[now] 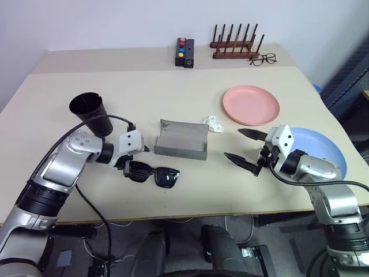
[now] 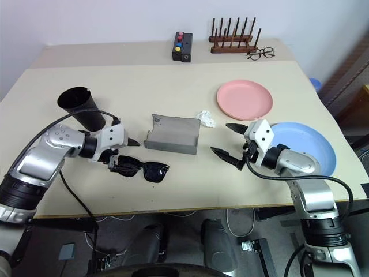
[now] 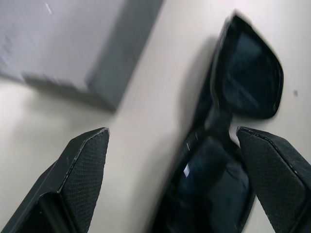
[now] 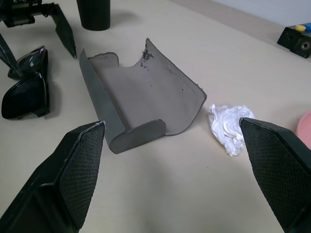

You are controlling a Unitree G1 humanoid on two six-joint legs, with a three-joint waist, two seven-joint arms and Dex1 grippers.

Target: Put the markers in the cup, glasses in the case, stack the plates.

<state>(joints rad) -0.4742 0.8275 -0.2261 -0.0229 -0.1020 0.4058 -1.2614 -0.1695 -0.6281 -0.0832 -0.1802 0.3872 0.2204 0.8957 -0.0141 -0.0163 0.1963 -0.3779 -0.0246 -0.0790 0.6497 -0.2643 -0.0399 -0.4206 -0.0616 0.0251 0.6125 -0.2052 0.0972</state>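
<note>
Both tools point(image 1: 143, 161) point(image 1: 243, 147) flanking case point(image 1: 181, 140)

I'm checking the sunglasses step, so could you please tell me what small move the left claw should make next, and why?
Probably a short descent, then closing. The left claw hangs open just over the sunglasses, its fingers straddling one end of the frame without gripping it. The sunglasses lie flat on the table, and the grey case stands open beside them, ready to receive them.
</note>
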